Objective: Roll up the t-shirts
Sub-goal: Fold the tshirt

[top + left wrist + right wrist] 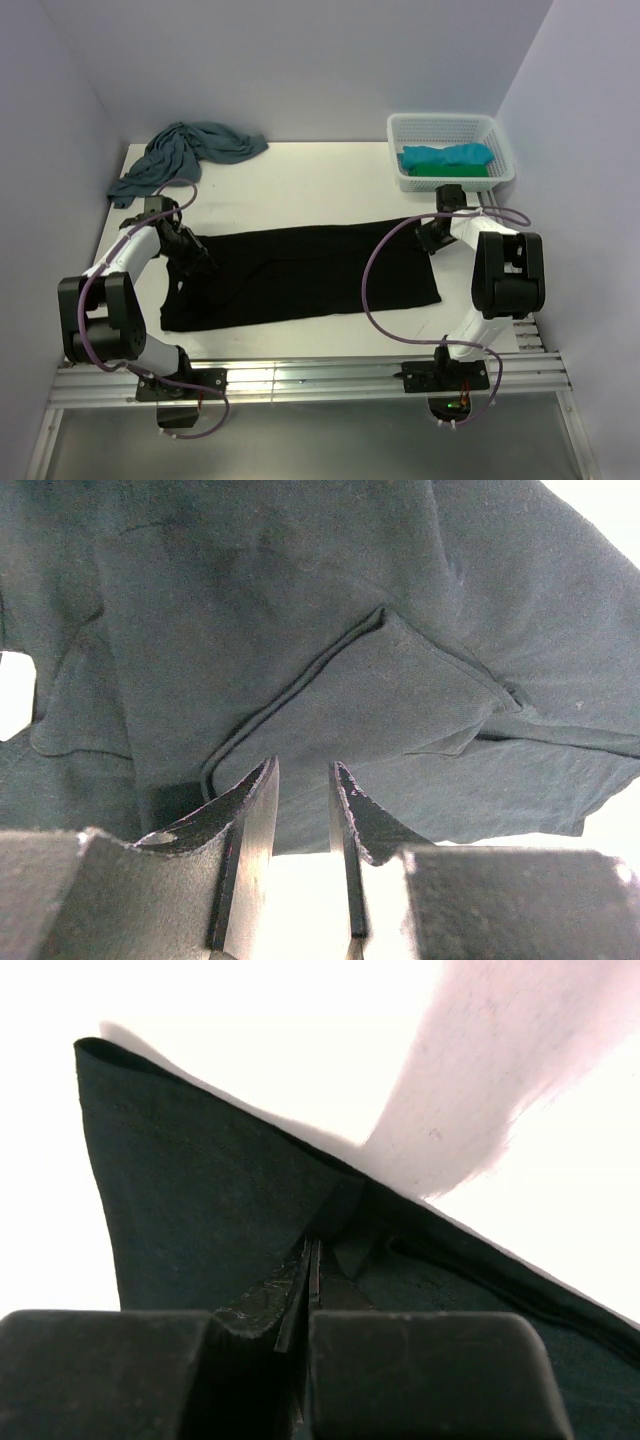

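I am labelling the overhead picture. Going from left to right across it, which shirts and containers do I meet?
In order: dusty-blue t-shirt → black t-shirt → white basket, holding the turquoise t-shirt.

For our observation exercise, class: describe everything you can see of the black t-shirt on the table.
The black t-shirt is soft, matte knit cloth, folded into a long band lying flat across the white table. The right pincer is shut on its far right corner; the left pincer stands open over its left end.

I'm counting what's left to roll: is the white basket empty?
No, a turquoise t-shirt and a green t-shirt lie inside the white basket.
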Action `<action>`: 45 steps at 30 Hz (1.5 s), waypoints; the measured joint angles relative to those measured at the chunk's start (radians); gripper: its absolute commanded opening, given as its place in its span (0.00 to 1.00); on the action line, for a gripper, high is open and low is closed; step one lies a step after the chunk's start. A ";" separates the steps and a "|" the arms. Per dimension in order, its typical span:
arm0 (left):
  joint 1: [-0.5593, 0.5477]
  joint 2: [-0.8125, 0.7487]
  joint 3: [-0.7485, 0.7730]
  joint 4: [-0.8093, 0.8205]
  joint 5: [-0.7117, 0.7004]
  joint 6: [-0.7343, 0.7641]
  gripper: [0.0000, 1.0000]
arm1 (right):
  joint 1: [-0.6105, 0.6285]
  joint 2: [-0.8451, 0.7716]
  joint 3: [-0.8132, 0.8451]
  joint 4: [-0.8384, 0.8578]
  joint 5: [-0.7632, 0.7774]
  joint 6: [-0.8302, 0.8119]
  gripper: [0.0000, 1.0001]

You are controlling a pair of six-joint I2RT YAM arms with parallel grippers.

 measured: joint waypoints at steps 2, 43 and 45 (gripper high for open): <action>0.000 0.005 0.004 -0.001 0.000 0.003 0.32 | -0.006 0.000 0.006 -0.010 0.002 -0.009 0.00; 0.163 0.457 0.371 0.038 -0.064 0.103 0.33 | 0.871 0.639 0.886 0.036 -0.394 -0.384 0.61; 0.163 0.461 0.376 0.034 -0.064 0.103 0.33 | 0.872 0.660 0.904 0.036 -0.396 -0.412 0.61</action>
